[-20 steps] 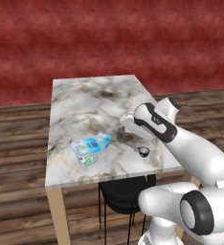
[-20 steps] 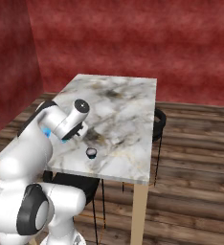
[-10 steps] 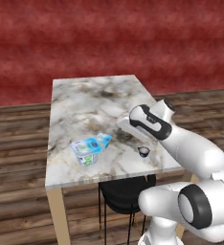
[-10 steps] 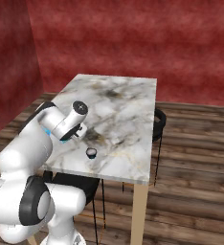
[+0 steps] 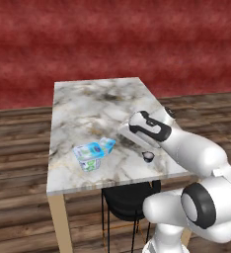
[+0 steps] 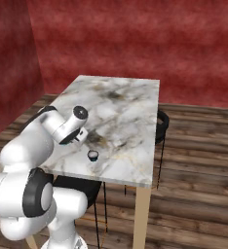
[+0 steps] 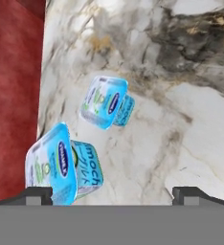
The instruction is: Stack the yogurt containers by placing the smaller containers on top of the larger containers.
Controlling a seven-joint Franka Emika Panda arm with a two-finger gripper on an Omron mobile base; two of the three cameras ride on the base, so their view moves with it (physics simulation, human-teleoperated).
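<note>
**Arm edges forward over marble bench; tubs untouched**

Since a second ago the arm's head has crept slightly along the near right part of the bench (image 5: pixel 88 99); tubs and cup sit where they were.

Tool (image 7: pixel 112 191): tips set far apart at the two lower corners of the hand view, spread wide, nothing between them. It hovers above the slab, apart from every container.

Large tub (image 5: pixel 89 156): squarish, bright blue top with a dark oval label, white sides with green marks. Near the bench's front left part. Lid closed, contents not visible.

Small tub (image 5: pixel 107 144): light-blue, touching or just beside the large tub on its far right side; cannot tell which. In the hand view both appear tipped, tops facing the camera. Closed.

Tiny cup (image 5: pixel 147 157): dark with a whitish inside, upright near the front right edge, well apart from the tubs, under the arm. Inside looks pale; contents unclear.

Bench top: veined grey-white marble, pale wooden legs. Black stool (image 5: pixel 127 200) beneath. Plank floor, mottled red wall.
</note>
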